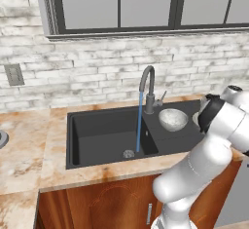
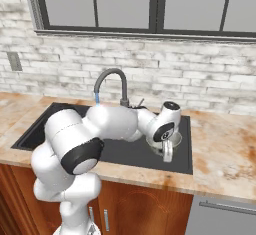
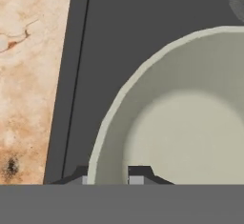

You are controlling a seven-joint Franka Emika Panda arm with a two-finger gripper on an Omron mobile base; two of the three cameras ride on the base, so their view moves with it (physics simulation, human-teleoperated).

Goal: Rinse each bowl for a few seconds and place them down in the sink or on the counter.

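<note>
The gripper (image 3: 108, 174) is seen with its two fingertips set either side of the plain bowl's (image 3: 190, 123) rim, one inside, one outside; whether the rim is actually pinched cannot be told. That bowl is seated on the sink's (image 1: 97, 135) flat side section, beside the speckled bowl (image 1: 173, 119). Water is poured from the tap (image 1: 147, 84) into the deep basin, with the counter (image 3: 28, 75) alongside.

- Left base view looks from behind-left, forward and down at the sink (image 1: 97, 135) and brick wall.
- Right base view covers the same sink from behind-right.
- Hand view peers steeply down, very close, onto a bowl (image 3: 190, 123) and counter (image 3: 28, 75) edge.
</note>
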